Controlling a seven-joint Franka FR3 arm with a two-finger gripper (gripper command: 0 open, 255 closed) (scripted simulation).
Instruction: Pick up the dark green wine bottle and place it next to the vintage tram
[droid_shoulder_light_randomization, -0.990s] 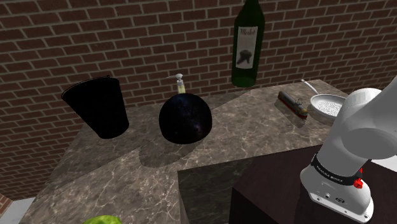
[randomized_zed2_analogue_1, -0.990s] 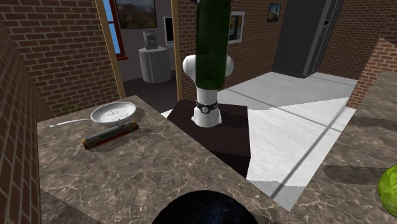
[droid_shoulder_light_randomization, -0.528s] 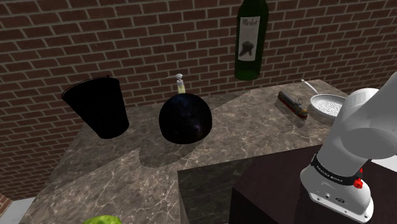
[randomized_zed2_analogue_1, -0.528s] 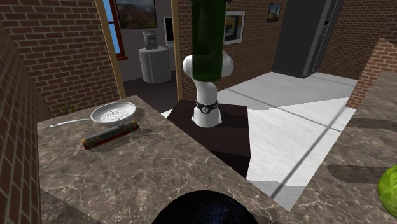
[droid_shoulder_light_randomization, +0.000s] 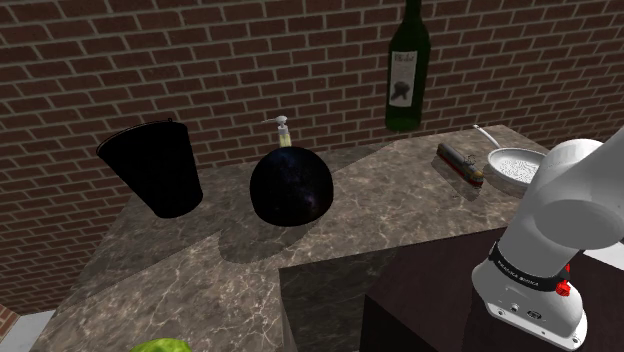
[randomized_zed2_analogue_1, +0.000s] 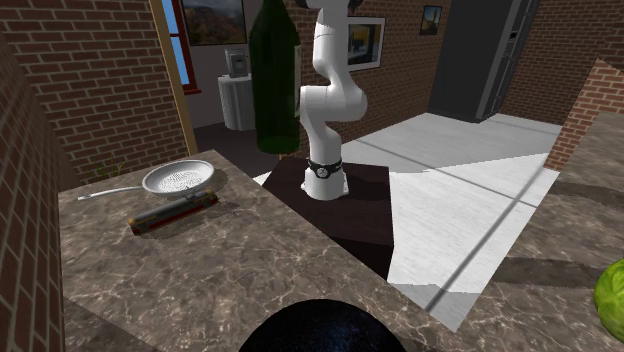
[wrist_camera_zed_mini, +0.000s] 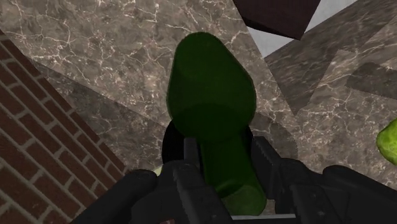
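The dark green wine bottle (droid_shoulder_light_randomization: 408, 78) with a pale label hangs upright in the air before the brick wall, above the counter's back edge. In the wrist view my gripper (wrist_camera_zed_mini: 226, 167) is shut on the bottle (wrist_camera_zed_mini: 213, 105), one black finger (wrist_camera_zed_mini: 191, 167) on each side of its neck. The tram (droid_shoulder_light_randomization: 460, 165), a small dark red and brown model, lies on the marble counter to the shoulder view's right of the bottle and lower. In the second exterior view the bottle (randomized_zed2_analogue_1: 273, 85) floats above and right of the tram (randomized_zed2_analogue_1: 175, 212).
A white pan (droid_shoulder_light_randomization: 515, 166) sits just beyond the tram. A black sphere (droid_shoulder_light_randomization: 291, 187), a soap dispenser (droid_shoulder_light_randomization: 283, 131) and a black bucket (droid_shoulder_light_randomization: 152, 168) stand further left on the counter (droid_shoulder_light_randomization: 390, 215). A green leafy thing (randomized_zed2_analogue_1: 611, 286) lies at the counter's near end.
The bottle has moved to the shoulder view's right, closer to the tram, and leftward in the second exterior view. The arm has swung with it.
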